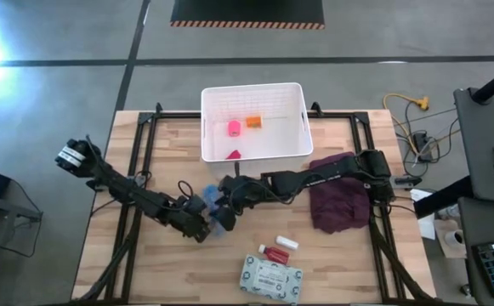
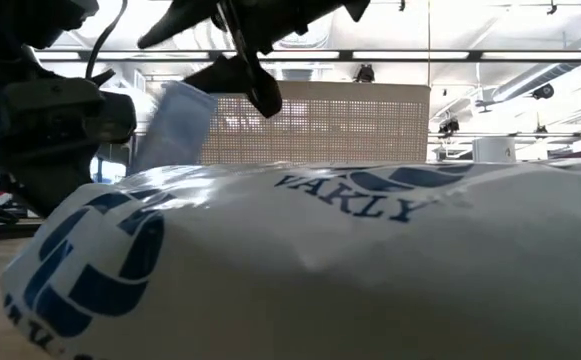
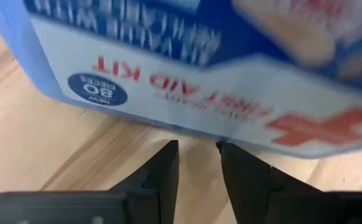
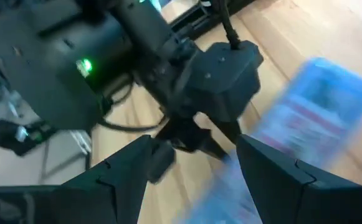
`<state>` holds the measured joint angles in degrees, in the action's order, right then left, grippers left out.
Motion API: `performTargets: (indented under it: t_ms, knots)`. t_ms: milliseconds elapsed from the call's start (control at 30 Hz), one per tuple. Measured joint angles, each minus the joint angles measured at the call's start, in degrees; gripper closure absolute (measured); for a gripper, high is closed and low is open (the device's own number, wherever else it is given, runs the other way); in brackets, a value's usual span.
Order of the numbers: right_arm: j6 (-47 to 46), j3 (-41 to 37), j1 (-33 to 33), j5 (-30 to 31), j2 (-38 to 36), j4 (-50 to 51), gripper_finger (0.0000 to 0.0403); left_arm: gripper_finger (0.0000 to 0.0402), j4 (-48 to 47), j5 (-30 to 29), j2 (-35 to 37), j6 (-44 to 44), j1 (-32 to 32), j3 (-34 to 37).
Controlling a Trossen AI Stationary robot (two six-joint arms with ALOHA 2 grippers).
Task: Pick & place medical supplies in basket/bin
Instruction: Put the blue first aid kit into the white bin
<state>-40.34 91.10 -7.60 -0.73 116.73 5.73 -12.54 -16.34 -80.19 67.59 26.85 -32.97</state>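
Note:
The blue-white pouch with a red cross (image 1: 217, 212) sits mid-table between both grippers. In the low view the pouch (image 2: 175, 125) stands tilted on edge. My left gripper (image 1: 202, 226) comes from the table's left with a narrow gap between its fingers (image 3: 196, 144), just below the pouch's lower edge (image 3: 193, 132). My right gripper (image 1: 227, 194) reaches in from the right, half open (image 4: 196, 162), with the blurred pouch (image 4: 318, 106) beyond its fingers. The white basket (image 1: 202, 127) holds a pink roll (image 1: 234, 127), an orange piece (image 1: 253, 121) and a red item (image 1: 234, 155). My left gripper's fingertips (image 3: 171, 146) reach up to the pouch's lower edge, pointing steeply down, from the table's left. Whether they touch it I cannot tell. Nothing lies in the gap between them.
A pale green wipes pack (image 1: 270, 279) lies near the table's near edge and fills the low view (image 2: 350, 260). A red-white tube (image 1: 272, 253) and a white bottle (image 1: 286, 244) lie beside the pack. The maroon cloth (image 1: 340, 202) lies crumpled under the right arm.

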Motion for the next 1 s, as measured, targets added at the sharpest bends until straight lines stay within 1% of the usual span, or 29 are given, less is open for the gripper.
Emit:
performTargets:
  t_ms: [100,233,367,500,567,700,767,833,900,1000]
  knots:
    - [-2.5,-0.1,0.2,0.8,0.2,0.9,0.0173,0.0299,1.3,-0.6,-0.5,0.0,0.0,0.0]
    - [-4.4,0.1,0.2,0.8,2.6,2.2,0.0156,0.0299,1.5,-0.6,-1.3,0.0,0.0,0.0]
    - [-5.9,0.4,0.1,0.8,2.8,8.8,0.0140,0.0299,1.5,-0.4,-1.2,0.0,0.0,-0.2]
    - [-8.1,0.6,0.1,6.3,-0.7,21.5,0.0136,0.0299,1.5,-0.3,0.0,-0.4,0.1,-1.8]
    - [-10.0,0.6,0.2,9.1,-1.9,27.9,0.0138,0.0299,1.5,-0.6,0.5,-2.1,0.1,-2.9]
    - [-17.3,0.6,0.1,12.5,-2.8,39.4,0.0150,0.0299,1.5,-2.4,0.9,-4.6,0.0,-5.2]
    - [-21.1,0.0,0.1,14.7,-2.9,43.3,0.0158,0.0299,0.8,-4.1,0.9,-5.0,0.0,-6.2]
    - [-21.8,-1.4,0.3,14.7,-2.3,42.9,0.0167,0.0299,0.9,-6.0,0.9,-5.9,0.0,-6.7]
    - [-21.3,-3.2,0.6,12.8,-1.6,39.8,0.0178,0.0299,0.7,-8.0,0.7,-6.6,-0.4,-6.5]
    - [-21.4,-5.5,1.0,11.2,-0.5,34.3,0.0193,0.0299,0.6,-8.1,0.2,-6.5,-2.1,-5.1]
